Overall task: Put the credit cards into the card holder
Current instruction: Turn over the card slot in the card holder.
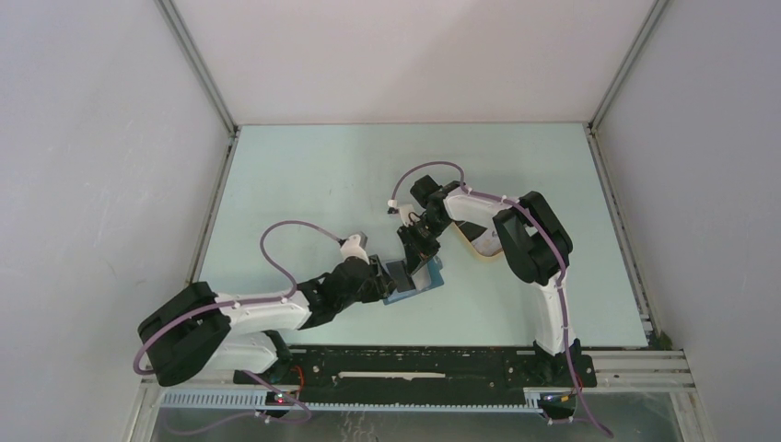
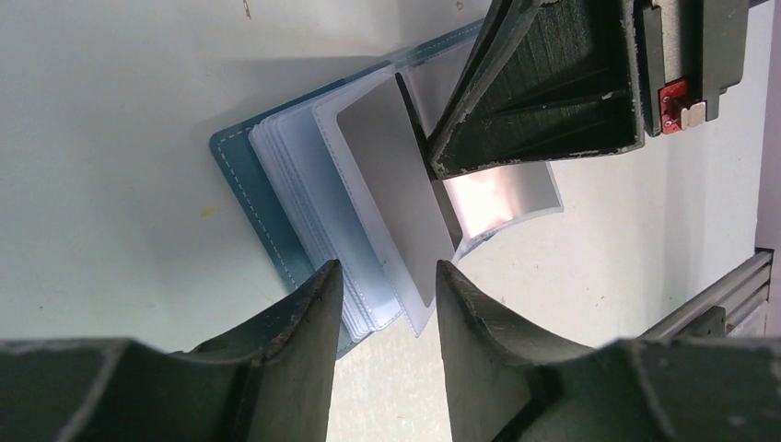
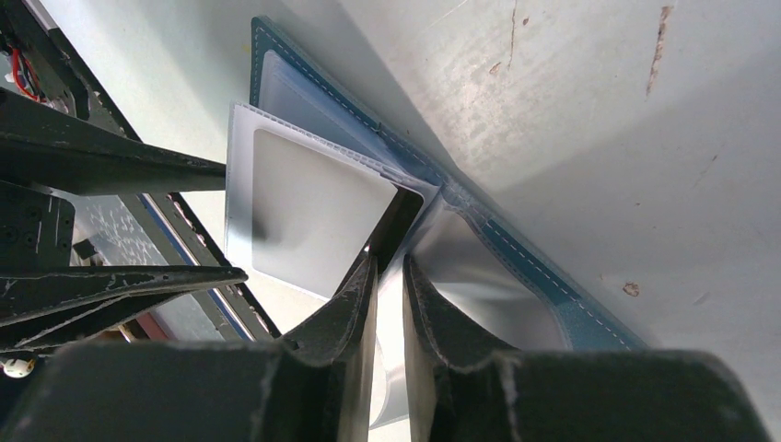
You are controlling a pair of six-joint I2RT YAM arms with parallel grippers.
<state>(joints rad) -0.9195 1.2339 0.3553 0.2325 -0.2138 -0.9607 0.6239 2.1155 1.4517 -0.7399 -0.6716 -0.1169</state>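
The card holder [image 1: 419, 284] lies open on the table, teal cover [image 2: 241, 175] down and pale blue pockets fanned out. A whitish-grey credit card [image 2: 396, 193] sits in one clear pocket, also seen in the right wrist view [image 3: 313, 212]. My right gripper [image 3: 391, 262] is shut on the edge of this card [image 3: 398, 221], by its black stripe. It reaches down onto the holder from behind [image 1: 419, 247]. My left gripper [image 2: 387, 267] is open at the holder's near corner [image 1: 385, 279], its fingers either side of the pocket edges.
A beige tray [image 1: 481, 245] lies just right of the holder, partly hidden under the right arm. White walls enclose the table on three sides. The black rail [image 1: 414, 364] with the arm bases runs along the near edge.
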